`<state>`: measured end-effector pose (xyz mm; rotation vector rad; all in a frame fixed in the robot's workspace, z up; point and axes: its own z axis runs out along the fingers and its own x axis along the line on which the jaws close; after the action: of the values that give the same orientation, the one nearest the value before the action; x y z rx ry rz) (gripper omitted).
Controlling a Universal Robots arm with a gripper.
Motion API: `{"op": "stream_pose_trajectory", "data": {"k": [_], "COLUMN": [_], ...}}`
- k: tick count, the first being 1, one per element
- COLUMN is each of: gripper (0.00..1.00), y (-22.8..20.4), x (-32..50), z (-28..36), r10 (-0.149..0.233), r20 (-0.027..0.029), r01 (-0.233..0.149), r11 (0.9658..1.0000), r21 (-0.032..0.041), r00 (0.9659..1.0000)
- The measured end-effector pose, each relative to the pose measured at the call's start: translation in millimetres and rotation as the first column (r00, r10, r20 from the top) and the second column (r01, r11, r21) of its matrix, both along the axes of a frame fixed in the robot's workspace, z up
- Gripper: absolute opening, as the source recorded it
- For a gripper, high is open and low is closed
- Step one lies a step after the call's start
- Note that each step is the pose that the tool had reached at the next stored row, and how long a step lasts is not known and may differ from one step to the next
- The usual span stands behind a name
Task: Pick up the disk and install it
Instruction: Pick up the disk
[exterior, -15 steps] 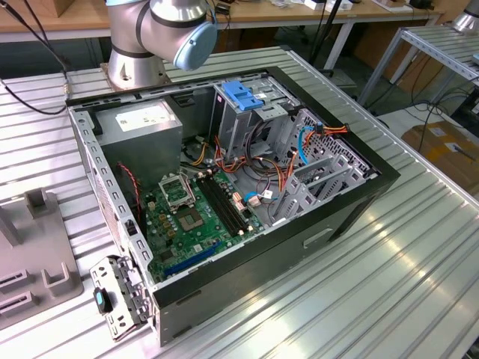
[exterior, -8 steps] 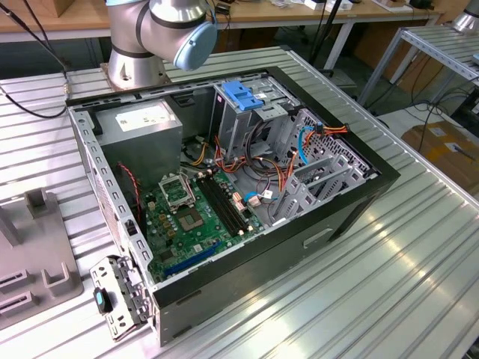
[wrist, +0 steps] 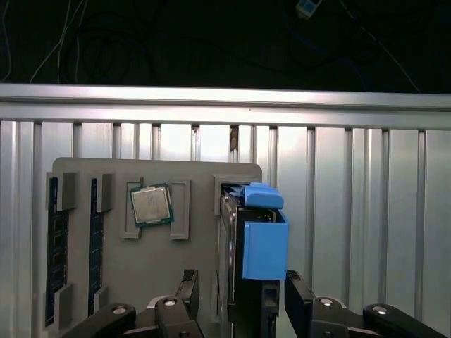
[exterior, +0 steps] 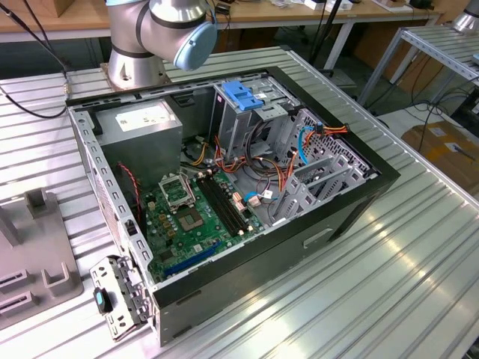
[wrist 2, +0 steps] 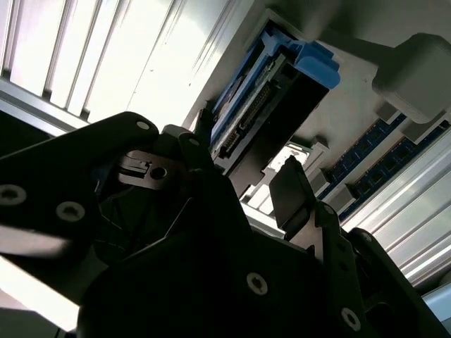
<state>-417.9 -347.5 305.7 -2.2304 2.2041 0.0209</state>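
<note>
The disk (wrist: 264,243), a metal drive in a bright blue carrier, stands on edge in a slot of a grey holder tray (wrist: 151,271). In the second wrist view the disk (wrist 2: 271,98) shows its connector edge and blue rail. My gripper (wrist: 243,299) is open and straddles the disk, with one dark finger (wrist: 189,289) on one side and the other on the opposite side, small gaps showing. The second wrist view has the gripper (wrist 2: 246,162) close up against the disk's end.
An open computer case (exterior: 352,202) lies on the ribbed metal table, with a motherboard (exterior: 191,217), a grey power supply (exterior: 142,123), loose cables and a metal drive cage topped by blue clips (exterior: 243,93). The tray also holds a processor (wrist: 150,205) and memory sticks (wrist: 56,260).
</note>
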Motion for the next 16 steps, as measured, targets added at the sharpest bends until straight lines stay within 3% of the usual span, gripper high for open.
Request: {"op": "stream_pose_trajectory", "data": {"k": [3, 4, 5, 16], "gripper": [0.59, 0.52, 0.39, 0.39], "y": [0.0, 0.0, 0.0, 0.1], "x": [0.0, 0.0, 0.0, 0.0], "z": [0.0, 0.0, -0.2, -0.5], "r10": [0.000, 0.000, 0.001, 0.001], "r20": [0.0000, -0.0001, 0.0000, 0.0001], "r01": [0.000, 0.000, -0.001, -0.001], "r11": [1.0000, 1.0000, 1.0000, 1.0000], "r21": [-0.0001, 0.0000, 0.0000, 0.0001], "r00": [1.0000, 1.0000, 1.0000, 1.0000]}}
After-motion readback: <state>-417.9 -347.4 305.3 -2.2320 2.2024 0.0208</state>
